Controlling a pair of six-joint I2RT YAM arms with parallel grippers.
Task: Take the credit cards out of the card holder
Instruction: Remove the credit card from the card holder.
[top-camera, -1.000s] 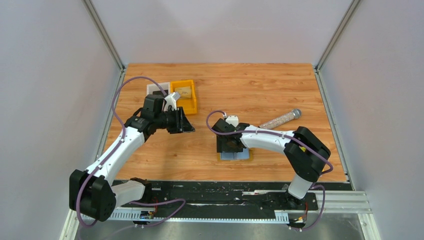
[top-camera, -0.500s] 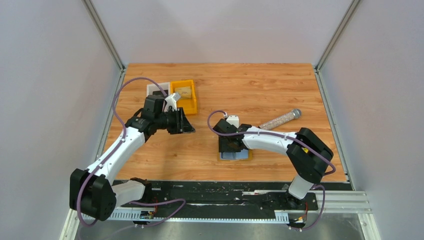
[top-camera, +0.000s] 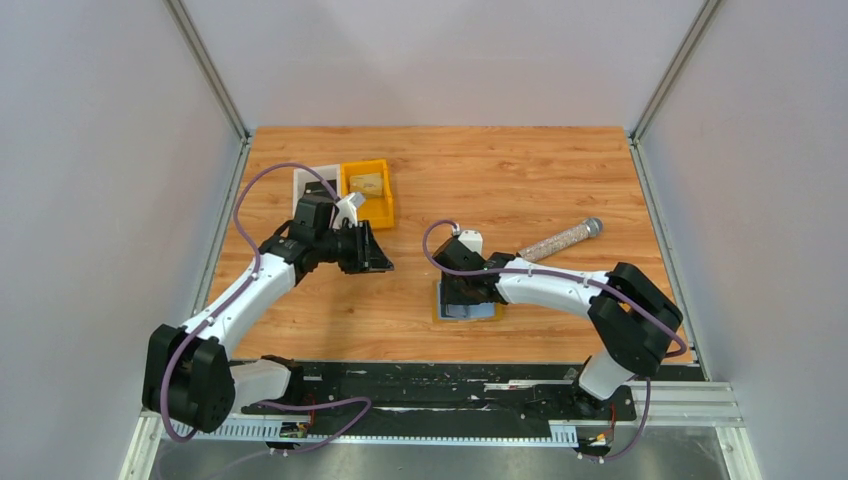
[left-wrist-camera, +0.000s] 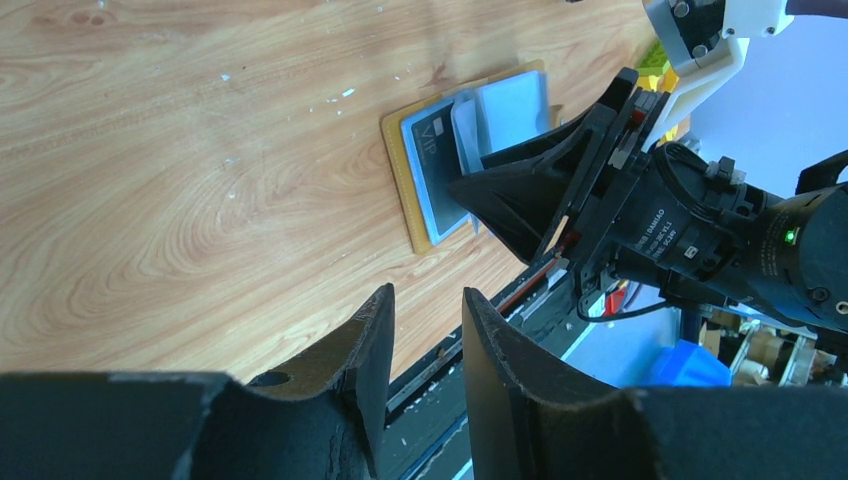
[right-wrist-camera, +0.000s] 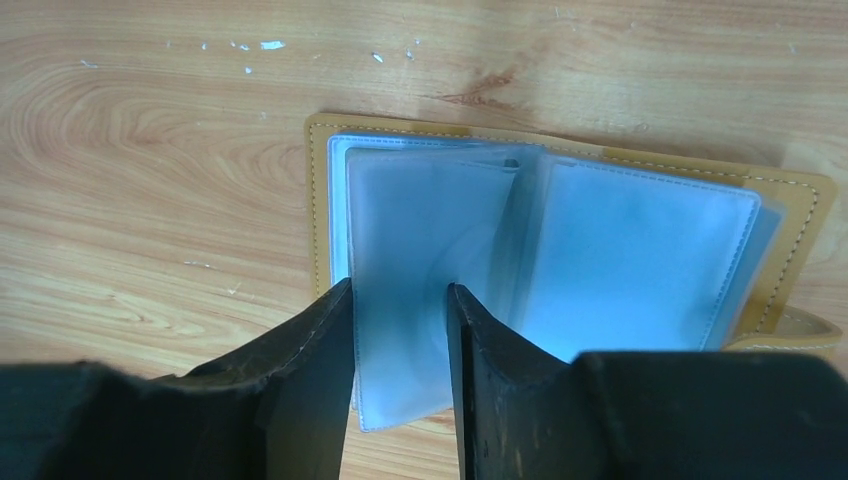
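Observation:
The card holder (top-camera: 468, 309) lies open on the wood, mustard-tan with light-blue clear sleeves (right-wrist-camera: 640, 250). In the left wrist view, a grey-blue card (left-wrist-camera: 436, 165) marked VIP shows in a sleeve of the holder (left-wrist-camera: 404, 190). My right gripper (top-camera: 466, 289) is down on the holder; its jaws stand apart astride the left sleeve (right-wrist-camera: 415, 230), whose surface bulges a little between the fingertips (right-wrist-camera: 325, 335). The right gripper (right-wrist-camera: 400, 300) pinches nothing that I can see. My left gripper (top-camera: 366, 251) hovers off to the left, open and empty (left-wrist-camera: 425, 305), facing the holder.
An orange bin (top-camera: 378, 205) with a tan item stands at the back left, next to a white and black piece (top-camera: 308, 180). A clear tube with a grey cap (top-camera: 560, 238) lies right of the holder. The table's near edge and black rail (top-camera: 450, 380) are close.
The right gripper has stayed nearly still over the holder and its jaws have narrowed around the left sleeve. The left gripper has sunk slightly.

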